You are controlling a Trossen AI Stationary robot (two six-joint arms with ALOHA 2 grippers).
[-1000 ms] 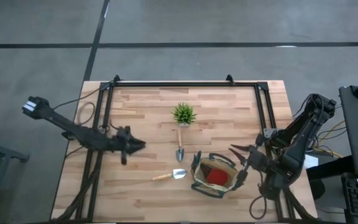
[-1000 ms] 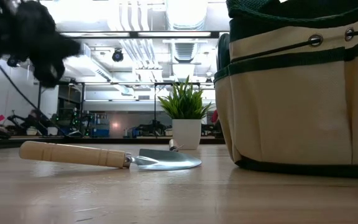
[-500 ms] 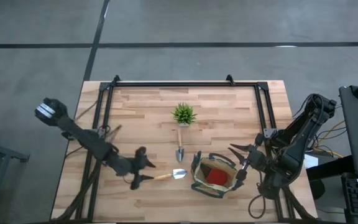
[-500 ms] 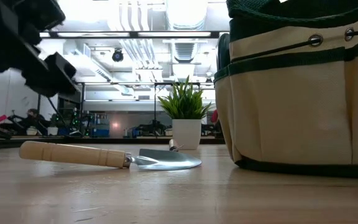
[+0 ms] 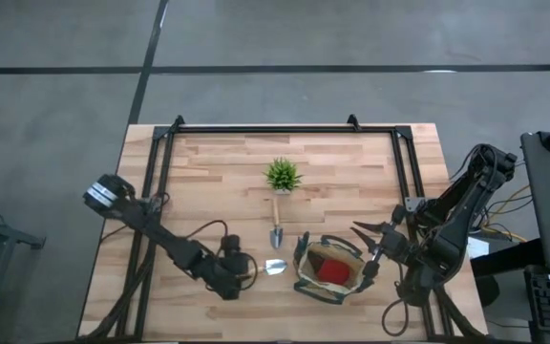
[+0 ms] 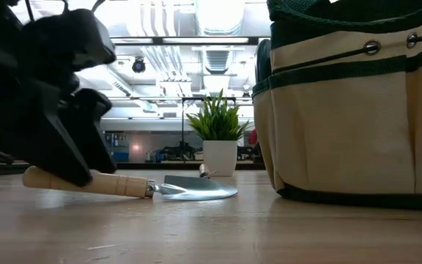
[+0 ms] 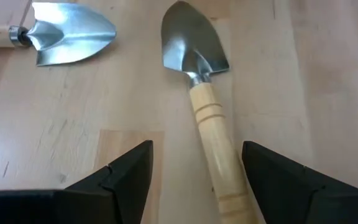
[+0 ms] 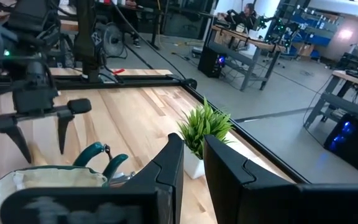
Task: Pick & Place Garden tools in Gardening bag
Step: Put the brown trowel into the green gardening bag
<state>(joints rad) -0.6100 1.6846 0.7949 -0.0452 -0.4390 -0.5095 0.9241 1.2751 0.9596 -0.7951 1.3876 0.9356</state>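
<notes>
A silver trowel with a wooden handle lies flat on the table left of the olive-tan gardening bag, its blade toward the bag. My left gripper is open, tipped down over that handle, with a finger on either side of it and not closed on it. A second trowel lies between the bag and the plant. The bag stands upright with a red item inside. My right gripper hovers at the bag's right side, shut, with nothing between its fingers.
A small spiky green potted plant stands behind the second trowel, mid-table. A black rail frame runs along the table's far, left and right sides. Bare wood lies at the far left.
My left gripper has swung from the table's left-middle toward the near edge and the bag, come down onto the near trowel's handle, tipped downward and opened. The trowels and the bag have stayed put.
</notes>
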